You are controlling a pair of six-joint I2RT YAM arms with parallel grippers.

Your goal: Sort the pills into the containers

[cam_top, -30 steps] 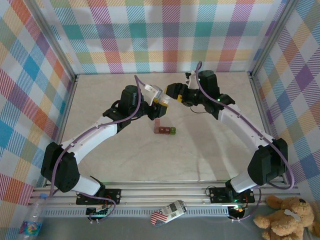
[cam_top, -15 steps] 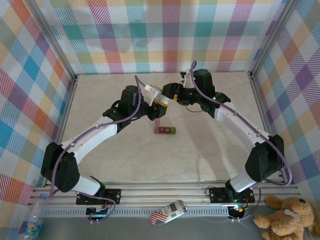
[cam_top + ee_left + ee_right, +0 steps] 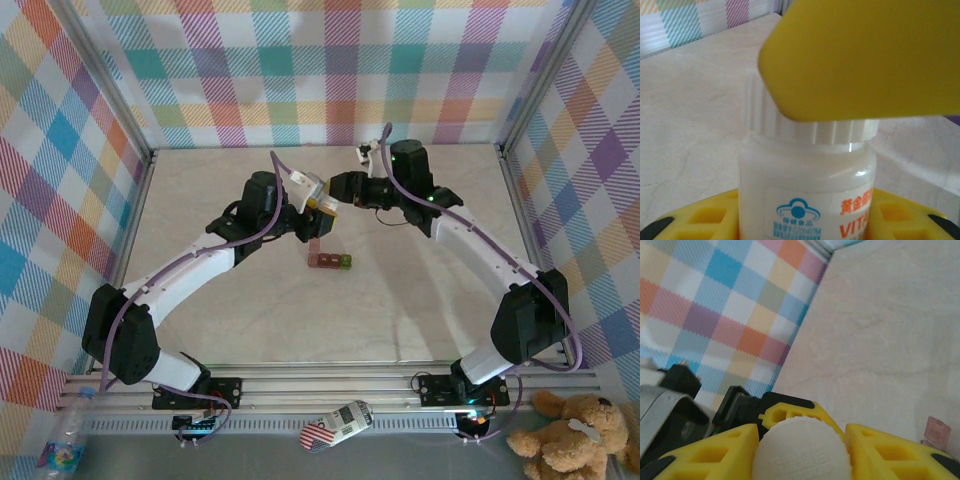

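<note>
A: Left gripper is clamping the white bottle by its body, just far of the table's centre. The label is showing orange "VITA", cut off, orange Chinese characters above it, and a blue emblem.
B: Right gripper?
A: Pinching the ribbed cap, fingers pressing either side. The cap's embossing is too blurred to read. A second ago its jaws were standing wider, further right.
B: Containers?
A: Sitting just near of both grippers, green end right, unmoved.
</note>
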